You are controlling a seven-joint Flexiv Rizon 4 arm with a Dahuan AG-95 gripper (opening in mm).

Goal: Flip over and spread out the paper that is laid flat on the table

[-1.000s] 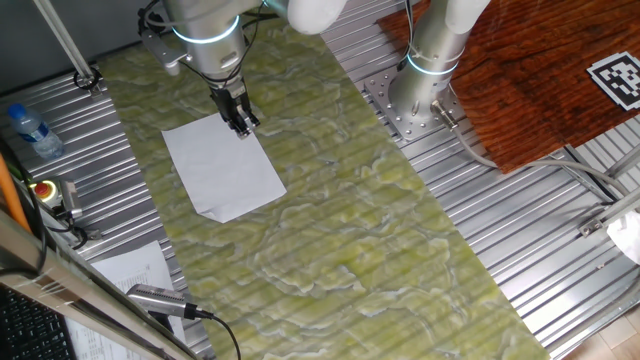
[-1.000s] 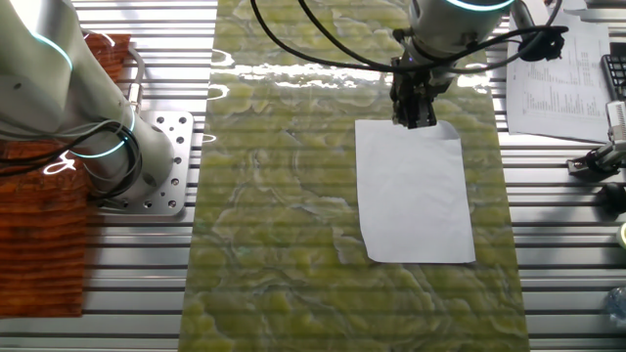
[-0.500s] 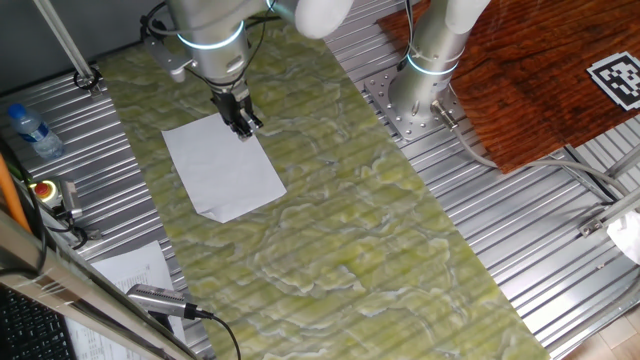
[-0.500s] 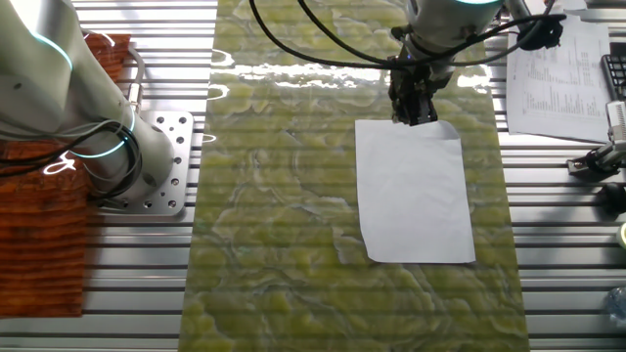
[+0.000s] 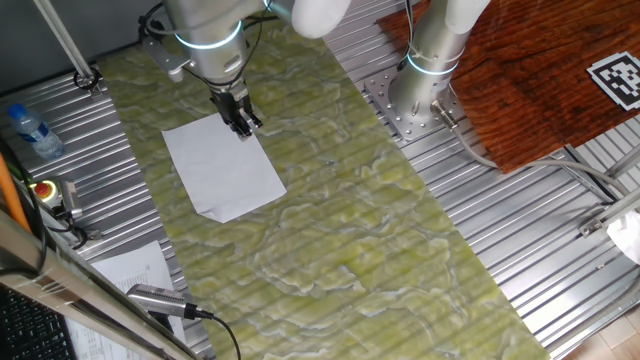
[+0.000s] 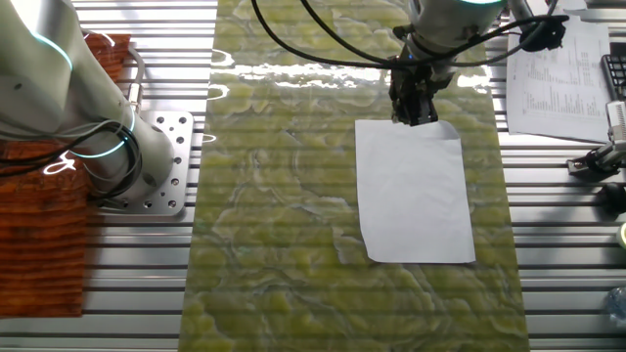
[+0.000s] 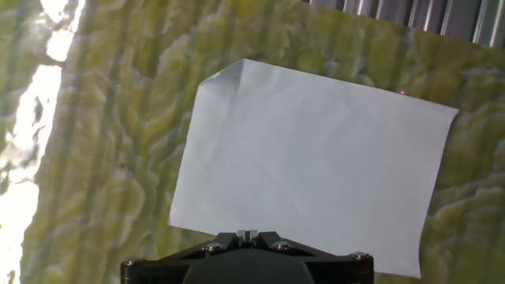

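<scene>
The blank white paper (image 5: 225, 168) lies flat on the green-yellow marbled table mat (image 5: 340, 230). It also shows in the other fixed view (image 6: 416, 196) and the hand view (image 7: 316, 158), where its far left corner is slightly folded. My gripper (image 5: 243, 126) hangs at the paper's short edge nearest the arm, well above it. In the hand view the gripper (image 7: 247, 234) has its fingers together at the near edge of the paper. The paper does not look lifted.
A second arm's base (image 5: 420, 95) stands on the ribbed metal panel beside the mat. A reddish wood-grain board (image 5: 540, 70) with a marker tag lies beyond it. A printed sheet (image 6: 553, 78), a water bottle (image 5: 30, 132) and cables sit on the other panel.
The gripper has held still above the paper's edge. The paper has not moved.
</scene>
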